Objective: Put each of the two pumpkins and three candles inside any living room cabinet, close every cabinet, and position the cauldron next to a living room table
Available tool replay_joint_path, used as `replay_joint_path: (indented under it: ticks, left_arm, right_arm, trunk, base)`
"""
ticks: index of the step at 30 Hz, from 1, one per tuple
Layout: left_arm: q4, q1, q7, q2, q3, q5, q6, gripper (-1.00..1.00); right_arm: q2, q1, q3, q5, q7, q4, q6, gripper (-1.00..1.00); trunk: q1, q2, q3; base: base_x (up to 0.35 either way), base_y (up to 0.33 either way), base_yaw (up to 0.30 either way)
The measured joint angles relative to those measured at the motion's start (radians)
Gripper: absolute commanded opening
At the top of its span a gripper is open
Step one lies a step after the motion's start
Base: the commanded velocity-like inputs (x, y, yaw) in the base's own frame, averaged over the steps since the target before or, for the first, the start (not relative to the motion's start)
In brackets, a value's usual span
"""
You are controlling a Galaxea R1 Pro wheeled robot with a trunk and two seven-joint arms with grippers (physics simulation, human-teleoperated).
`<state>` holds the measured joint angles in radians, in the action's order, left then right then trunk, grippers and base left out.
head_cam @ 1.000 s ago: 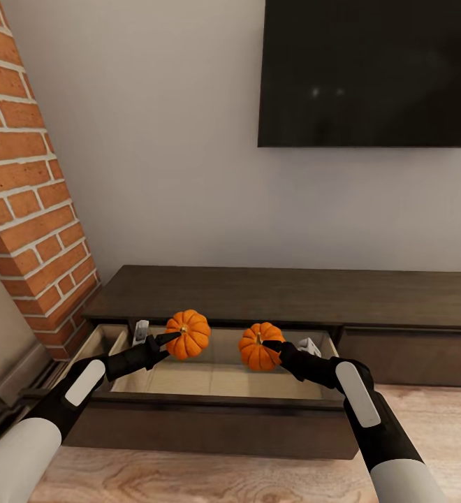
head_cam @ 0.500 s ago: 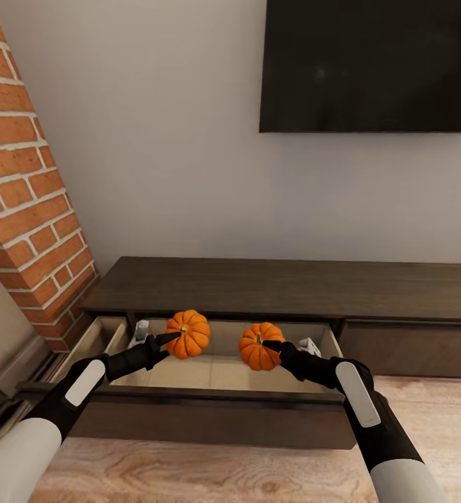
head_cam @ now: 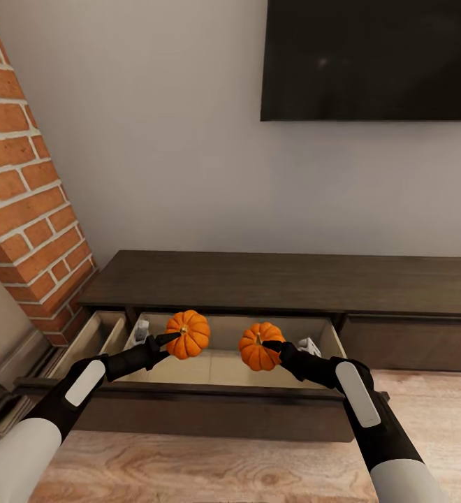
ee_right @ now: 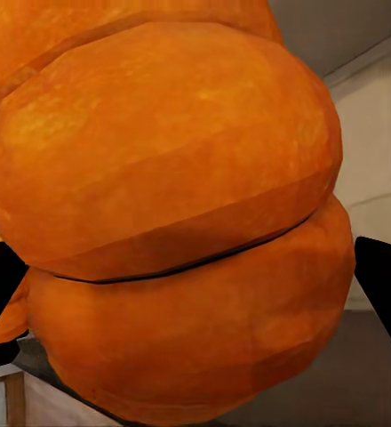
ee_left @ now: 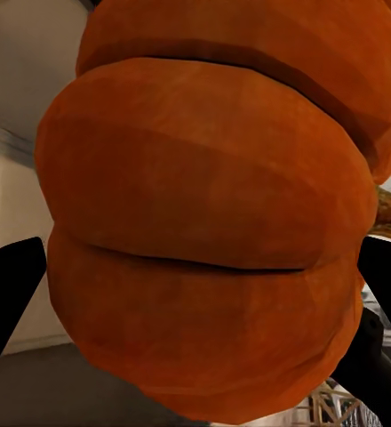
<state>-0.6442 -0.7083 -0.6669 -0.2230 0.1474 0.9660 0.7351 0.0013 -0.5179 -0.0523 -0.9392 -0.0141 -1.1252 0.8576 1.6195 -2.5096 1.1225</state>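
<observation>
Two pumpkins, one per arm, both held above the pulled-out drawer (head_cam: 209,367) at the left end of the cabinet (head_cam: 286,283). My left gripper (head_cam: 169,339) is clamped on the left pumpkin (head_cam: 187,334); one dark fingertip crosses its near face, the other is hidden behind it. My right gripper (head_cam: 272,347) is clamped on the right pumpkin (head_cam: 260,346), fingers mostly covered by the fruit. The two pumpkins hang near each other, apart, neither touching the drawer floor as far as I can judge.

Left wrist view: orange ribs (ee_left: 213,222) take up nearly everything; dark fingers (ee_left: 9,294) peek out at either side. Right wrist view, much the same: pumpkin skin (ee_right: 169,222) close up, a black finger (ee_right: 387,285) at either edge. Stem visible at the right edge of the left wrist view, hard to make out in the right.

Drawer interior pale, its back part hidden under the cabinet top; small white fittings (head_cam: 140,330) sit at the inner corners. Cabinet's right front (head_cam: 412,342) looks shut and is cut off at the frame edge. Above the cabinet, a dark screen (head_cam: 370,59), cropped at the top and right. Left of the cabinet, a brick column (head_cam: 21,202).
</observation>
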Motion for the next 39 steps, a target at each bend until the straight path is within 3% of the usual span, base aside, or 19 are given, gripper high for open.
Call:
replay_joint_path:
  ticks: [8, 15, 27, 33, 39]
  left_arm:
    - [0.0, 0.0, 0.0, 0.0, 0.0, 0.003, 0.001, -1.0]
    - [0.0, 0.0, 0.0, 0.001, 0.0, 0.002, 0.0, -1.0]
    - [0.0, 0.0, 0.0, 0.002, 0.0, 0.003, 0.001, -1.0]
    - [0.0, 0.0, 0.0, 0.001, 0.0, 0.001, 0.0, -1.0]
    - [0.0, 0.0, 0.0, 0.001, 0.0, 0.003, 0.001, -1.0]
  right_arm:
    - [0.0, 0.0, 0.0, -0.004, 0.0, 0.0, 0.0, -1.0]
    - [0.0, 0.0, 0.0, -0.001, 0.0, 0.0, 0.0, -1.0]
    - [0.0, 0.0, 0.0, -0.004, 0.0, 0.0, 0.0, -1.0]
    - [0.0, 0.0, 0.0, -0.003, 0.0, 0.0, 0.0, -1.0]
    - [0.0, 0.0, 0.0, -0.003, 0.0, 0.0, 0.0, -1.0]
  trunk:
    - [0.0, 0.0, 0.0]
    - [0.003, -0.002, 0.027]
    - [0.003, -0.002, 0.027]
    - [0.006, -0.003, 0.05]
    - [0.006, -0.003, 0.05]
  base:
    - [0.0, 0.0, 0.0]
    - [0.0, 0.0, 0.0]
    - [0.0, 0.0, 0.0]
    - [0.0, 0.0, 0.0]
    - [0.0, 0.0, 0.0]
